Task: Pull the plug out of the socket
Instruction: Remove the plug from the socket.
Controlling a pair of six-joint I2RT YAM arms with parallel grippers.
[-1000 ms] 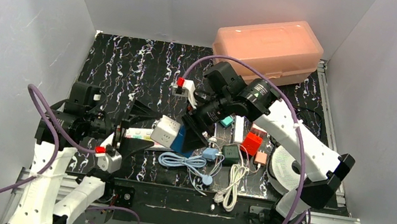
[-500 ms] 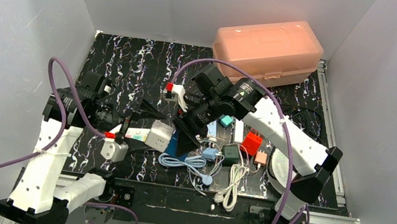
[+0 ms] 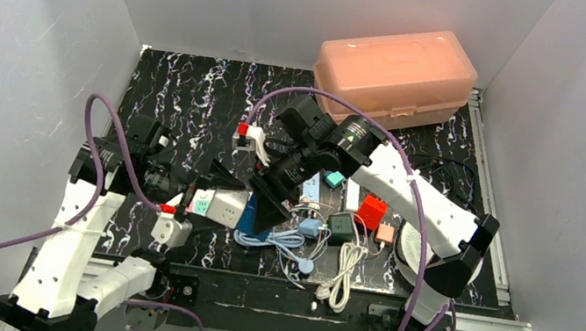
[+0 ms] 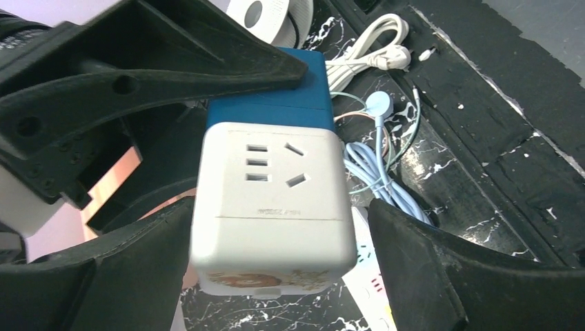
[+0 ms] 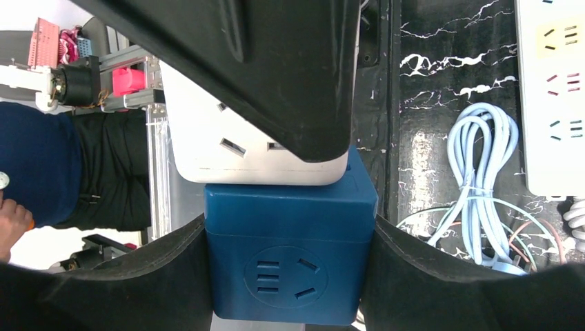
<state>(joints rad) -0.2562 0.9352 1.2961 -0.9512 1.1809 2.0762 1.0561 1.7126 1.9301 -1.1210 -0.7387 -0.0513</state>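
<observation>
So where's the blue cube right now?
In the right wrist view the blue cube sits bottom centre, between the fingers of the right gripper, butted against the white socket cube above it, with a coiled pale blue cable to its right.

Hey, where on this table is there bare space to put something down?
The back left of the table is bare, from the left wall across to the pink box. Front middle and right are crowded: cables, adapters, plus the left gripper around the white cube and the right gripper on the blue cube.
</observation>
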